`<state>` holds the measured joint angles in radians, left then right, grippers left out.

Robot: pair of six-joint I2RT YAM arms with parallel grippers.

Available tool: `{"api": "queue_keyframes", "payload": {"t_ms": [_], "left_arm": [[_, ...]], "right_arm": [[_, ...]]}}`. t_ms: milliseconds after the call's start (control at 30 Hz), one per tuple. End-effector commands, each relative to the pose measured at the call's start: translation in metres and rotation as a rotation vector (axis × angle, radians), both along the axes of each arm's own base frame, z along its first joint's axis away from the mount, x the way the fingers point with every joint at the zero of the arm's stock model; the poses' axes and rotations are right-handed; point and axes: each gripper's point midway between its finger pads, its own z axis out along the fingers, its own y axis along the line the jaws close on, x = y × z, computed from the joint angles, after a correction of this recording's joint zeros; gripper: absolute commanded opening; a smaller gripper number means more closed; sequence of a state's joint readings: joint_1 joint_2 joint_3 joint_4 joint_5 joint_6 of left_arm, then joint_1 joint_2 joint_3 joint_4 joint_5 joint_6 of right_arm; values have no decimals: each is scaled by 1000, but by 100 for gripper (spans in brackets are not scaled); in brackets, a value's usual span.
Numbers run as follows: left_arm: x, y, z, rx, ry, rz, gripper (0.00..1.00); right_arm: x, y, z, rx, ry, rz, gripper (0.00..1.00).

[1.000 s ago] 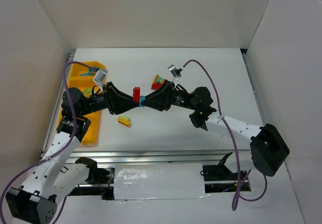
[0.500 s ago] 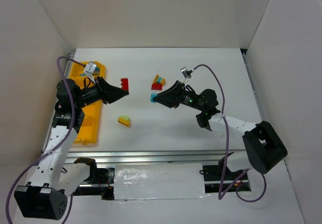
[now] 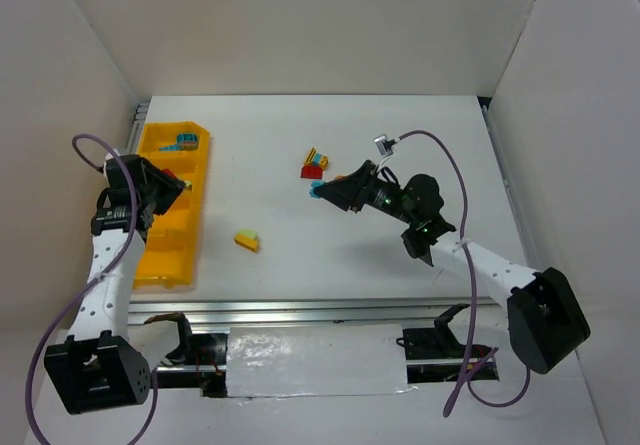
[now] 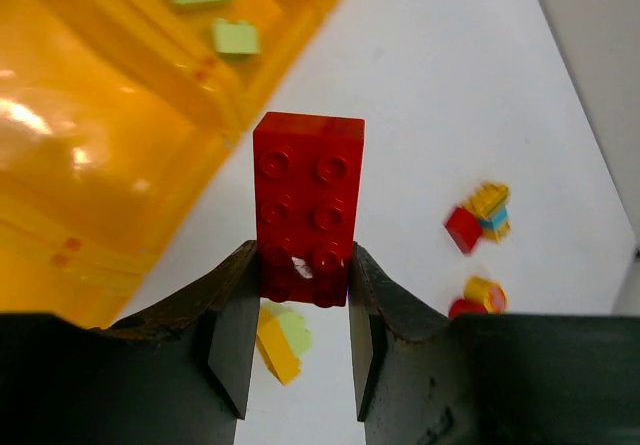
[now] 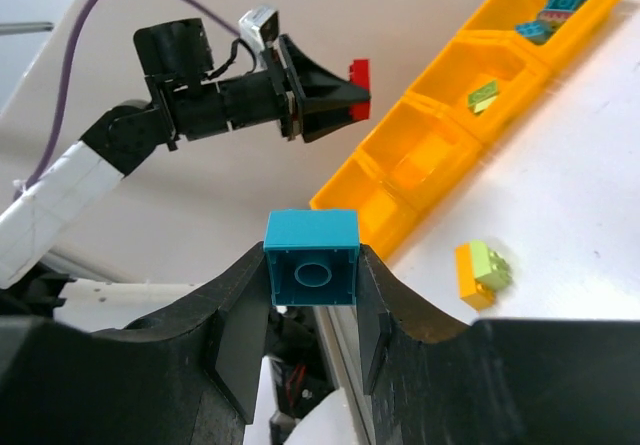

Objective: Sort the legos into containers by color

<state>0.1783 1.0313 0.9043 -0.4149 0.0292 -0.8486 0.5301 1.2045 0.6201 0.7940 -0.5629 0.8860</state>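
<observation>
Legos (image 3: 314, 163) part-sorted: red brick (image 4: 308, 205) gripped by left gripper (image 4: 300, 285), teal brick (image 5: 312, 257) by right gripper (image 5: 312, 287). Next: release red brick into empty tray compartment (image 4: 90, 195) nearest left gripper.

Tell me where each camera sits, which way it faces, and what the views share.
Top external: above and behind the bases, looking down on the table; left arm and right arm show.
Left wrist: on the left arm, facing the yellow tray past the left fingers gripping a red brick.
Right wrist: on the right arm, facing the left arm past the right fingers gripping a teal brick.
Shared: all three show the tray and the yellow-green clump.
</observation>
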Motion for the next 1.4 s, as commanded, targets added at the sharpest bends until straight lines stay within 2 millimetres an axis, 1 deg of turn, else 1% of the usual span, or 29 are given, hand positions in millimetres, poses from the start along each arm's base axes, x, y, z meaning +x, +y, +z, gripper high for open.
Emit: {"api": "queue_keyframes", "payload": {"t_ms": [0,100,167,233,333,400,433,467,500,533,567,633,733,800,833,867,900,933,967,1000,1033,1100,1133,1167,1200,1267,1300,1333,1367], "left_arm": [[-18,54,-17,81,94,338,0],[-22,67,-32,79,133,427,4],[-20,74,-45,86,164,459,10],[-14,78,-58,81,203,462,10],[-12,82,-79,69,276,480,12],[-11,84,-88,62,285,489,20],[-10,85,-89,59,282,490,28],[-9,85,-89,58,279,491,46],[-9,86,-90,61,281,489,52],[-6,86,-89,62,274,487,59],[-5,86,-88,62,270,483,78],[-2,86,-83,67,260,467,99],[3,83,-68,68,222,432,100],[5,80,-48,78,168,394,99],[8,68,-34,58,118,321,100],[9,69,-24,82,81,306,99],[12,62,-13,79,41,258,100],[18,45,12,72,-62,142,99],[21,32,21,70,-119,59,99],[24,16,36,62,-193,-42,100],[25,-19,65,41,-330,-244,100],[16,-55,82,25,-430,-451,99],[9,-73,90,21,-471,-550,100],[-7,-105,105,34,-557,-734,99],[-24,-132,112,71,-606,-875,99],[-44,-160,123,97,-668,-1010,99],[-55,-175,130,92,-705,-1077,100],[-69,-193,137,26,-724,-1137,99],[-78,-203,139,-28,-730,-1189,100]], "right_arm": [[8,-6,8,-60,-20,-60,0],[7,-5,8,-74,-16,-54,0],[7,-5,7,-76,-14,-49,0],[6,-3,6,-76,-10,-38,0],[6,-1,5,-76,-3,-23,0],[7,0,5,-78,-3,-20,0],[8,0,5,-78,-1,-19,0],[8,2,3,-82,1,-13,0],[8,3,4,-82,-1,-7,0],[8,4,5,-81,0,-2,0],[9,5,4,-84,6,2,0],[9,7,3,-85,11,11,0],[11,10,-2,-93,26,20,0],[12,12,0,-92,26,26,0],[12,13,-1,-98,33,32,0],[13,13,-1,-100,36,31,0],[13,13,0,-101,35,35,0],[13,14,1,-101,38,40,0],[13,15,1,-104,38,46,0],[12,16,2,-106,36,57,0],[10,17,5,-105,30,76,0],[5,18,7,-104,27,101,0],[2,19,7,-103,29,118,0],[-3,20,9,-100,26,154,0],[-7,21,12,-93,35,179,0],[-20,22,15,-93,35,247,0],[-28,20,21,-85,21,267,0],[-34,19,25,-76,2,285,0],[-44,17,29,-73,-25,325,0]]}}
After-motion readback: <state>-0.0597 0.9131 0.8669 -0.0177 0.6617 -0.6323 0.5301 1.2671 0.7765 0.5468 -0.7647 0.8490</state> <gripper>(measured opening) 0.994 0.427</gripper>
